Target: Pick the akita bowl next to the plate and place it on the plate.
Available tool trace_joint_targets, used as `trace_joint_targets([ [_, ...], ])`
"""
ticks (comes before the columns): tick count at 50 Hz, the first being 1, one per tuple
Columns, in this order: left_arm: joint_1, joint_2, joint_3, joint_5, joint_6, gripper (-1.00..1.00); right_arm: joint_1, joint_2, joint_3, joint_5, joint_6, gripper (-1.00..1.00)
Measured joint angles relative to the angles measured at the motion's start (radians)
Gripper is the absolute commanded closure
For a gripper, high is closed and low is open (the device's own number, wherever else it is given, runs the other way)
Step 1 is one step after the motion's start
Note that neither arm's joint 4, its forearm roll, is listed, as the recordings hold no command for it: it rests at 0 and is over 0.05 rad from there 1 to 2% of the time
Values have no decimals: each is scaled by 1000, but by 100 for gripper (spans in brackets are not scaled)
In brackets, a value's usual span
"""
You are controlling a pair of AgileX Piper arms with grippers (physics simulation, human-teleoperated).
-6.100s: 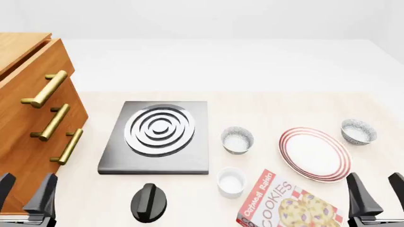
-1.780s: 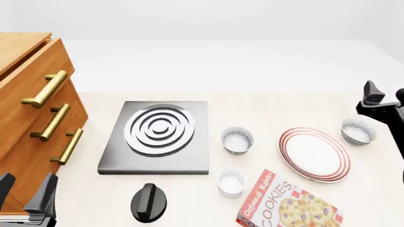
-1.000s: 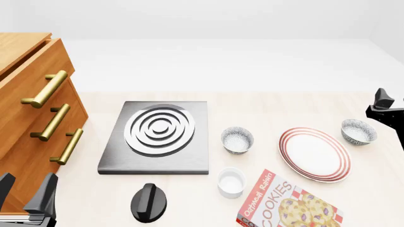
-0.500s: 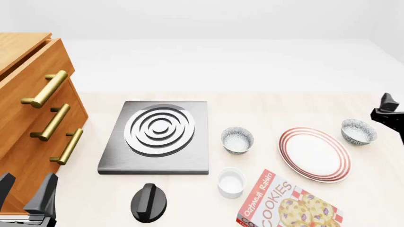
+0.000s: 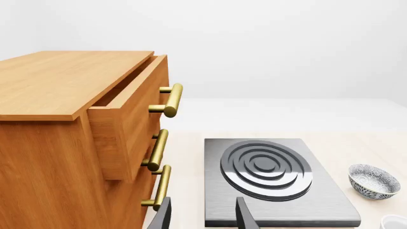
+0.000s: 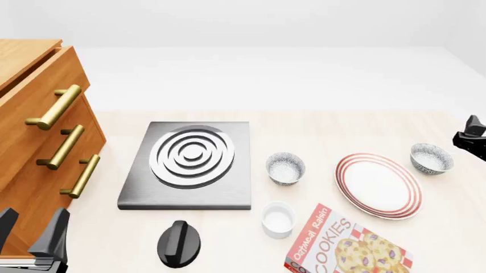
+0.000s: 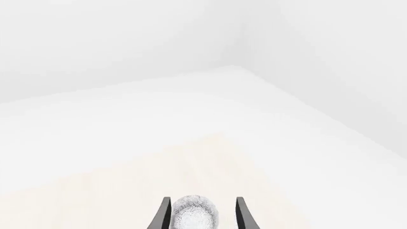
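Since half a second ago the right gripper (image 6: 476,136) sits lower and further toward the right edge of the front view; nothing else on the pale wooden desk (image 6: 319,131) has shifted.

Taking the large white plate with thin red rings (image 6: 379,185) as the landmark: far to its left stands the orange-brown wooden drawer cabinet with brass handles (image 6: 42,136), its top drawer slightly pulled out in the left wrist view. Below the cabinet, the left gripper (image 6: 31,234) rests with its jaws apart and nothing between them. Left of the plate lies the grey square stove with white concentric rings (image 6: 190,164), with a black round knob (image 6: 179,243) in front of it. Nearer on the plate's left sits a speckled grey-white bowl (image 6: 285,168), well apart from the rim, and a small plain white cup (image 6: 278,218) in front of that. A red cookie box (image 6: 345,247) lies just in front of the plate.

Just beside the plate's right, far edge stands the akita bowl, small, round, speckled grey-white (image 6: 431,158), upright on the desk, not on the plate. In the right wrist view it (image 7: 195,213) shows between the dark fingers (image 7: 164,214), whose jaws stand apart; whether they touch it cannot be told.
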Motion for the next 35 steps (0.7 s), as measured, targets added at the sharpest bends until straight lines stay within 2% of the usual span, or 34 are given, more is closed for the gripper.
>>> trace_joint_targets([
  [19,0,0,0,0,0,-100,-23,47,-6,-17,11,-100],
  [35,0,0,0,0,0,-100,-37,86,-42,14,50,-100],
])
